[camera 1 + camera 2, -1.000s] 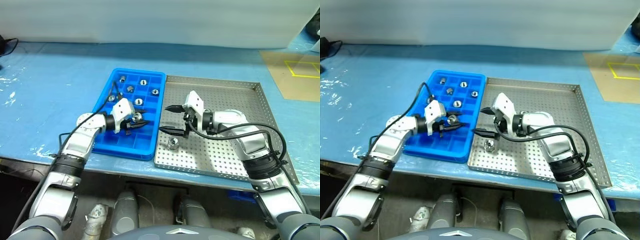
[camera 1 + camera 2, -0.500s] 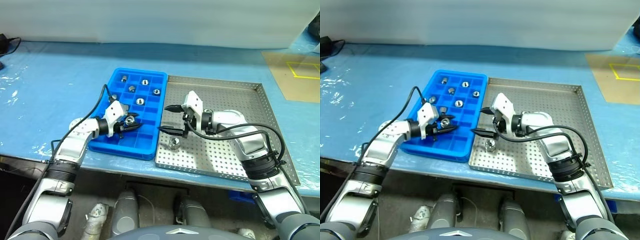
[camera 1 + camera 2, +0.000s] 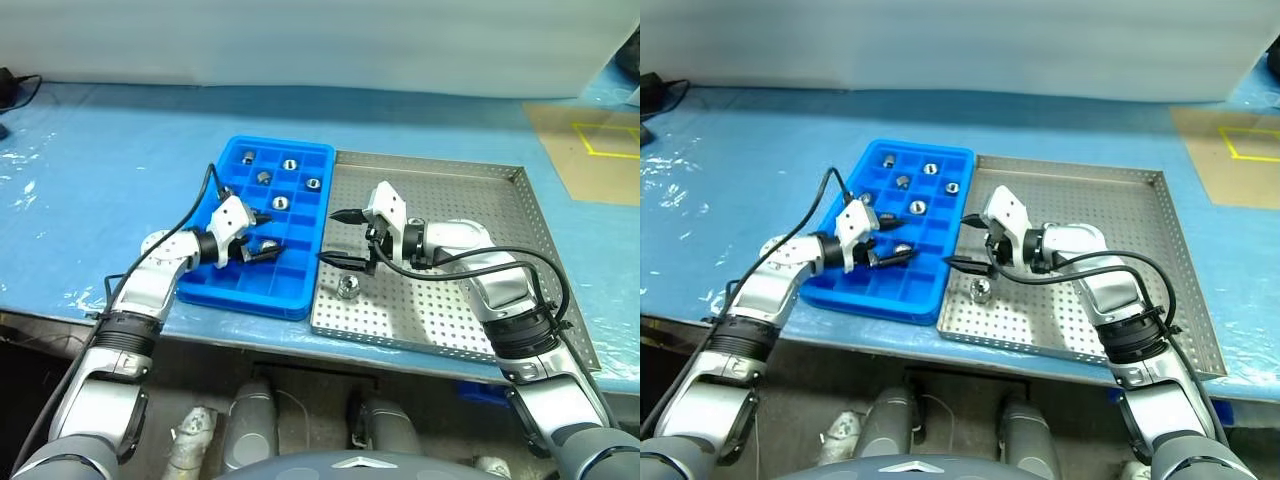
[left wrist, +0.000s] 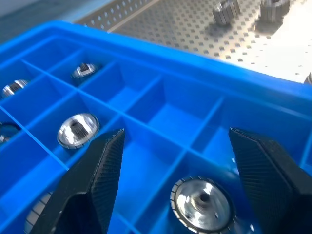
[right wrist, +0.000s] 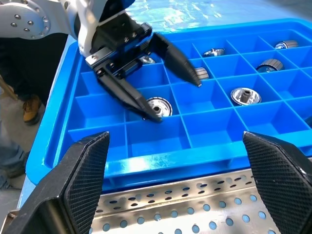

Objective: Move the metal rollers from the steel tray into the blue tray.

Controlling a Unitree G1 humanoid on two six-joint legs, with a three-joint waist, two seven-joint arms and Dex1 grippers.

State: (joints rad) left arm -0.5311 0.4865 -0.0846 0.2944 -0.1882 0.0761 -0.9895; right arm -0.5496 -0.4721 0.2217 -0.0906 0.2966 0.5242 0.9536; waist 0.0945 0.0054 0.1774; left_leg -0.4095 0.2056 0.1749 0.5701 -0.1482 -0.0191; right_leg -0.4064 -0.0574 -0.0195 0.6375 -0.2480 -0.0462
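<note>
Here the largest thing is the blue-covered table (image 3: 110,150), carrying two trays side by side. The steel tray (image 3: 470,215) lies on the robot's right, its perforated base mostly bare; its left rim sits against the right wall of the blue tray (image 3: 232,291), which is narrower and divided into square compartments. Near the table's far right corner lies a tan sheet (image 3: 590,150) with a yellow outline.

The right gripper (image 3: 342,238) hangs over the steel tray's left edge, pointing toward the blue tray, its two black fingers spread wide with nothing between them. Just below it, near the steel tray's front left corner, one of the metal rollers (image 3: 347,287) rests alone on the holes.

The left gripper (image 3: 890,239) reaches over the blue tray from its left side, fingers parted and gripping nothing. A roller (image 5: 157,106) lies in the compartment beneath them, in the tray's middle columns toward the front edge; in the right wrist view the lower fingertip (image 5: 148,112) is at that roller's rim, though contact cannot be settled. The left wrist view shows the same roller (image 4: 201,202) on end between the spread fingers, its central hole facing up.

Other rollers sit singly in compartments toward the blue tray's far edge, among them one (image 3: 248,156) near the far left corner and one (image 3: 312,183) by the right wall.
</note>
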